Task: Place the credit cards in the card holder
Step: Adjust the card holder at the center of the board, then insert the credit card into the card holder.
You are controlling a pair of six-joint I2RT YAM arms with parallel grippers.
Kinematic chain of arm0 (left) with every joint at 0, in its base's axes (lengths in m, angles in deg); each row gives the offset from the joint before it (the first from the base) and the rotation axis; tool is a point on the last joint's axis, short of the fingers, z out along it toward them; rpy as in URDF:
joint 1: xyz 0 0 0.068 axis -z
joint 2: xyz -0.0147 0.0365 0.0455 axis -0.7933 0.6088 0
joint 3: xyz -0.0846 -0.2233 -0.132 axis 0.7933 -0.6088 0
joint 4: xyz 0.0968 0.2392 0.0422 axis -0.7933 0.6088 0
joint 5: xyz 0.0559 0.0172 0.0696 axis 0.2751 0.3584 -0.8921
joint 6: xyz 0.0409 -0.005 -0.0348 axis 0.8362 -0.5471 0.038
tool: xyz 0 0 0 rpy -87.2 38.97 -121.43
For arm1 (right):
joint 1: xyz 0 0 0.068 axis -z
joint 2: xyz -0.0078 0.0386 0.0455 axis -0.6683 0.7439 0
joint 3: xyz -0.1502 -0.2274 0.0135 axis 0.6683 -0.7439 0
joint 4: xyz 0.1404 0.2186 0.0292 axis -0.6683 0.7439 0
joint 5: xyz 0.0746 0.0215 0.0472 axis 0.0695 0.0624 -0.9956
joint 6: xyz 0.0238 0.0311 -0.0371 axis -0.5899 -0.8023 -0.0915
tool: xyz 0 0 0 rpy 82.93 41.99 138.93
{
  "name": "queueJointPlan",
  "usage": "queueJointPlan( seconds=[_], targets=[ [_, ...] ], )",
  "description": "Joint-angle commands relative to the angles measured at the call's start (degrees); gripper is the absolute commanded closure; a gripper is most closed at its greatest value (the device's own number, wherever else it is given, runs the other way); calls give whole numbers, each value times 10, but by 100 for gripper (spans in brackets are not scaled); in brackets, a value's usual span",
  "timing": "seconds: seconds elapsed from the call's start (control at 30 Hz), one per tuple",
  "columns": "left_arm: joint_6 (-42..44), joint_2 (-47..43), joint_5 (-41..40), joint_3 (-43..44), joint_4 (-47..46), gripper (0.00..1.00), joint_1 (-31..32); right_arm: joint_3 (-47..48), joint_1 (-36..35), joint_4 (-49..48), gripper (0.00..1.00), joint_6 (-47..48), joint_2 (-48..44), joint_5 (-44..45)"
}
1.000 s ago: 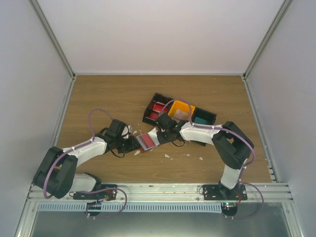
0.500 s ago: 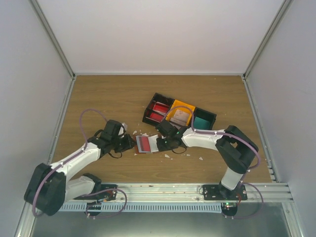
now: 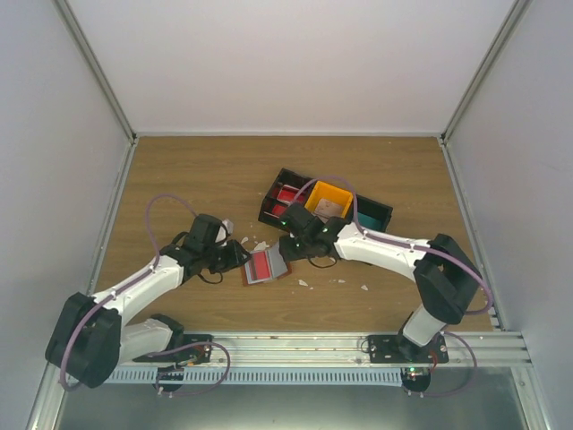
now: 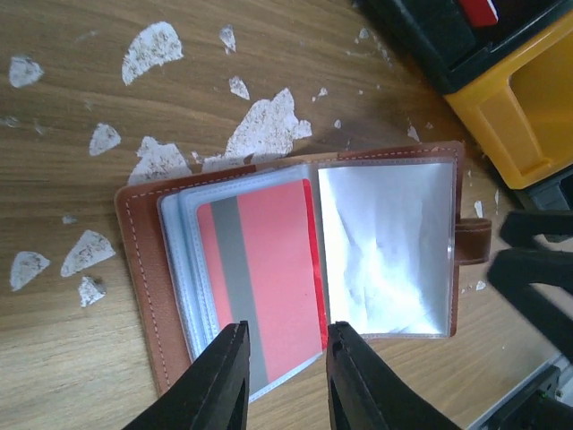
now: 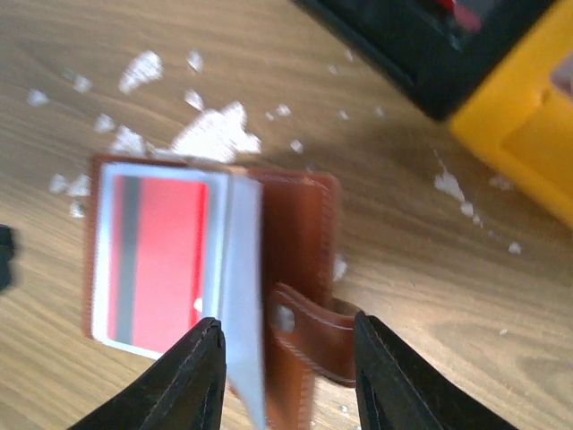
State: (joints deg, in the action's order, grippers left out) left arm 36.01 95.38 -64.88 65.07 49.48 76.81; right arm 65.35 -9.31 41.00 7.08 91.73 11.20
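Right gripper [image 5: 286, 324], jaws now spread, has let go of the card holder [image 4: 141, 269]. Left gripper [image 4: 286, 333] is slightly parted at its edge. Stitched brown leather, it lies open on the wood-grain table [image 4: 63, 376], with a glossy red card [image 4: 269, 260] in a clear sleeve.

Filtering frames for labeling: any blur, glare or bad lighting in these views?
Left wrist: sharp, but the clear sleeve of the card holder glares white, while the red card reads clearly. Right wrist: blurred throughout, with the raised sleeve smeared and the yellow bin soft. Top external: sharp and evenly lit, with only soft shadows on the table.
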Motion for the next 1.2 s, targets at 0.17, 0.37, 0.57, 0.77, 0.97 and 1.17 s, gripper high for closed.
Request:
queueJointPlan(
  seconds=[0.17, 0.37, 0.57, 0.77, 0.97, 1.17],
  targets=[
    [4, 38, 35, -17, -54, 74, -8, 82, -42, 0, 62, 123, -9, -34],
    [-5, 59, 43, -31, -76, 78, -11, 109, -48, 21, 62, 130, 62, -39],
    [-6, 67, 48, -37, -86, 76, -16, 111, -44, 34, 59, 126, 115, -11],
    [-3, 77, 61, -40, -98, 74, -20, 92, -30, 30, 57, 119, 125, -6],
    [-3, 83, 70, -43, -105, 73, -21, 67, -27, 4, 55, 125, 140, -40],
    [-2, 86, 74, -45, -108, 76, -22, 54, -25, -16, 50, 125, 144, -64]
  ],
)
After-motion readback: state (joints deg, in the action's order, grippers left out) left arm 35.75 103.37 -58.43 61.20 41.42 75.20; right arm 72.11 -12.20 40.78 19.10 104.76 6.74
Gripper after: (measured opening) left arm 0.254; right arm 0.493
